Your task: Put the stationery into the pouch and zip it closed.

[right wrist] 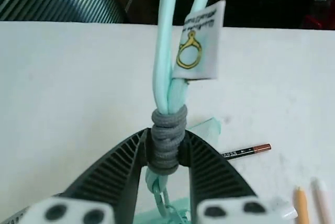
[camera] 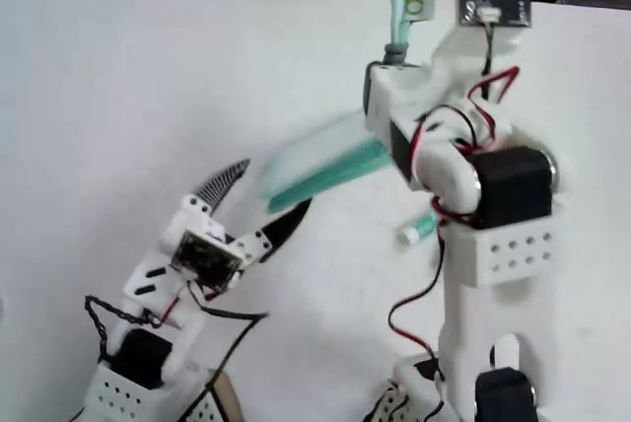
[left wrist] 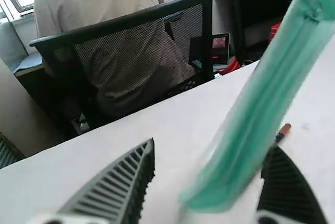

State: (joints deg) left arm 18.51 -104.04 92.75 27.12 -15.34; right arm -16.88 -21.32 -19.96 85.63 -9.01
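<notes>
The teal pouch (camera: 320, 171) hangs tilted above the table, held up by its strap. My right gripper (right wrist: 166, 136) is shut on the grey wrap (right wrist: 166, 145) that binds the pale teal strap (right wrist: 166, 51), just under a white tag (right wrist: 201, 43). In the high view the right gripper (camera: 394, 59) is to the right of the pouch. My left gripper (camera: 253, 203) is open, its black fingers to either side of the pouch's lower end (left wrist: 235, 145). A brown pencil (right wrist: 246, 152) lies on the table, and two more pencils (right wrist: 309, 203) lie nearby.
A white and teal glue stick lies on the white table (camera: 118, 97) beside the right arm's base. Beyond the table's far edge stands a black mesh chair (left wrist: 131, 51) with a person seated in it.
</notes>
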